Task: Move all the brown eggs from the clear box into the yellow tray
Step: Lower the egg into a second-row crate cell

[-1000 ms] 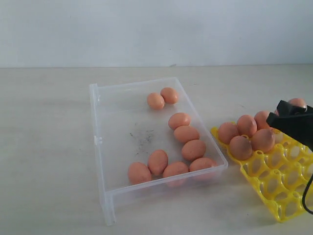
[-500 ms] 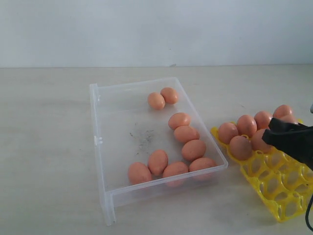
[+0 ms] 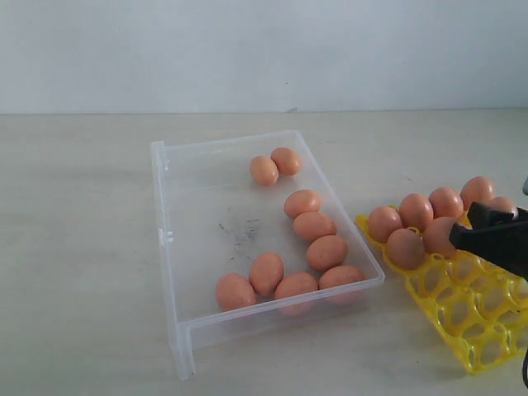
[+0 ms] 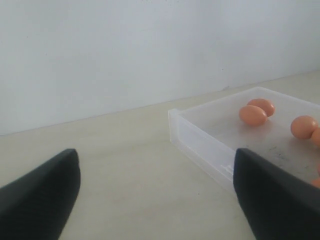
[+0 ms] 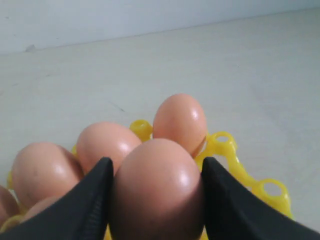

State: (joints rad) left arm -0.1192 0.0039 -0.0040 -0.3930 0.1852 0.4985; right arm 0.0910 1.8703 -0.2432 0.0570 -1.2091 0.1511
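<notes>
The right pincer [image 5: 155,167] squeezes one smooth brown egg [image 5: 157,200] over the bright yellow plastic egg tray [image 3: 462,318]. Nine brown eggs [image 3: 314,226] lie in the big clear plastic box [image 3: 198,190]. The left pincer [image 4: 155,165] is wide open, holding nothing.

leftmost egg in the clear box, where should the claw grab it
Probably around its middle, straight down from above: the leftmost egg lies on its side on the clear box floor, with bare floor left of it and a neighbour egg close on its right.
</notes>
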